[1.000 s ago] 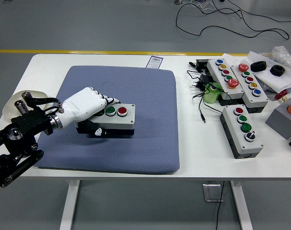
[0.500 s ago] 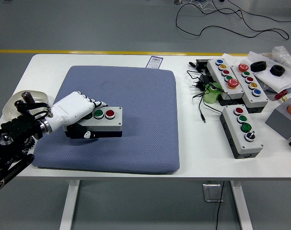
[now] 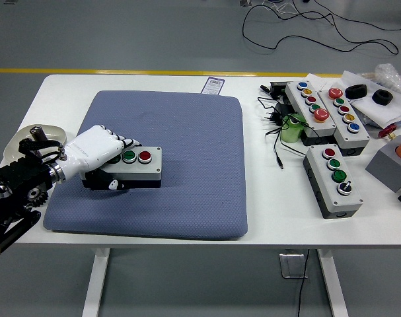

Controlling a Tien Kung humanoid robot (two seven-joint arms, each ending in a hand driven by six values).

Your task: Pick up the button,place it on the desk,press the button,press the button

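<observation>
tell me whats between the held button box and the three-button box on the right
In the head view, only bare blue mat and white table lie between them.

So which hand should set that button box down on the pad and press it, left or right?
Left, probably. The left hand already grips the button box over the blue pad, its fingers beside the green button. The right arm is out of view.

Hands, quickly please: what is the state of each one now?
Left hand: closed on the button box, over the blue mat.
Right hand: not in view.
</observation>
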